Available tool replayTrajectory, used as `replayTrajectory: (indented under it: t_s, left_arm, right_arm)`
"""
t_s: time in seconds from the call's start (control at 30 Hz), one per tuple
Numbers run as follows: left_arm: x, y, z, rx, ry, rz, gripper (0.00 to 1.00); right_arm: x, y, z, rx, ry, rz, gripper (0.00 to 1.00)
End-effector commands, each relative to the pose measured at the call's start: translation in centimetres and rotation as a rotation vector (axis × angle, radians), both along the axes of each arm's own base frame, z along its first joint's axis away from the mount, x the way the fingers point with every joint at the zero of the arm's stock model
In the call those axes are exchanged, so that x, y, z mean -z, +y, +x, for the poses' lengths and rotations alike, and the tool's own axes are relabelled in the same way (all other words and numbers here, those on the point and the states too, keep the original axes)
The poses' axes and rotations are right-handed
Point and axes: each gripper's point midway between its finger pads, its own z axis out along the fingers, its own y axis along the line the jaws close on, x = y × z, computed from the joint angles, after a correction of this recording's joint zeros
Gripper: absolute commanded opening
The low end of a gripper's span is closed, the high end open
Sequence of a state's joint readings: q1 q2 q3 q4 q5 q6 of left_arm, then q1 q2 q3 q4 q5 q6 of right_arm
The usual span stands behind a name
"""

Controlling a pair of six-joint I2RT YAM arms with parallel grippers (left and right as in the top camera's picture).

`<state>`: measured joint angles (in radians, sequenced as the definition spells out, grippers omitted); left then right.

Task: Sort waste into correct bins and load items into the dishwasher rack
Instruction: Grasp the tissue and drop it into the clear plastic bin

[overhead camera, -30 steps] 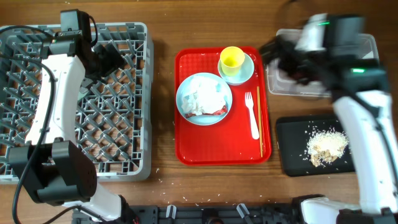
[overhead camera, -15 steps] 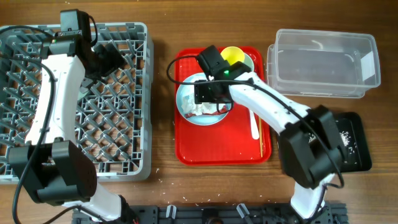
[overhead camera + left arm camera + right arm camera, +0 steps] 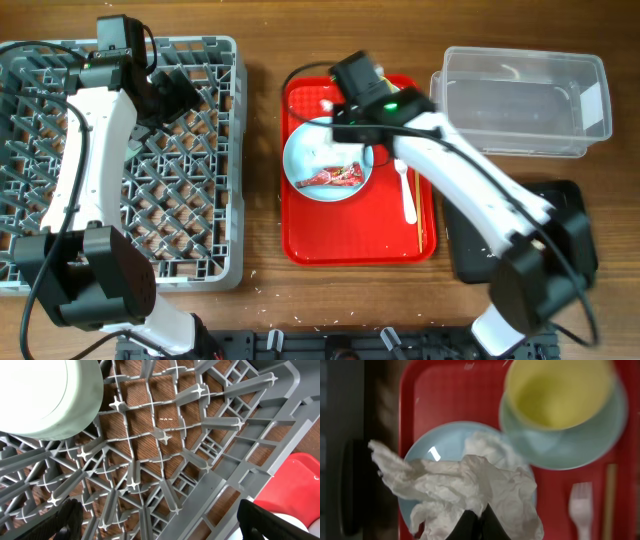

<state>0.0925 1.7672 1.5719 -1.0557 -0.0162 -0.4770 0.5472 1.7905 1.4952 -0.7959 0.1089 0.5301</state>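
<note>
The clear tub (image 3: 520, 52) lies open from above. The right arm (image 3: 470, 190) slants over the black tray (image 3: 465, 250) and the upper right of the red tray (image 3: 340, 245), blocking a way down there. The napkin (image 3: 470, 485) pinched in the right gripper (image 3: 478, 522) hangs over the plate (image 3: 437, 442). Under the wide-spread left gripper (image 3: 167, 520), the pegs of the rack (image 3: 200, 230) and the pale green bowl (image 3: 40, 395) crowd the cells.

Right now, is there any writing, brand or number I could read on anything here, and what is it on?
No text can be read anywhere in these views.
Red wrapper on the light blue plate: any print is too small to read.
White sticker on the clear tub: too small to read.
Crumpled white napkin in the right gripper: blank.
</note>
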Motion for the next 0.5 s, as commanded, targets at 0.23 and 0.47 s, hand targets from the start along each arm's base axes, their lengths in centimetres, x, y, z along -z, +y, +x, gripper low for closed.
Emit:
replayTrajectory:
  t_s: [0.23, 0.47]
  left_arm:
    - [-0.3, -0.1, 0.0, -0.001, -0.009, -0.007, 1.00]
    - [-0.3, -0.1, 0.0, -0.001, -0.008, -0.007, 1.00]
  right_arm:
    - [-9.4, -23.6, 3.0, 0.644, -0.233, -0.053, 0.04]
    - [-2.5, -21.9, 8.1, 0.356, -0.157, 0.040, 1.00]
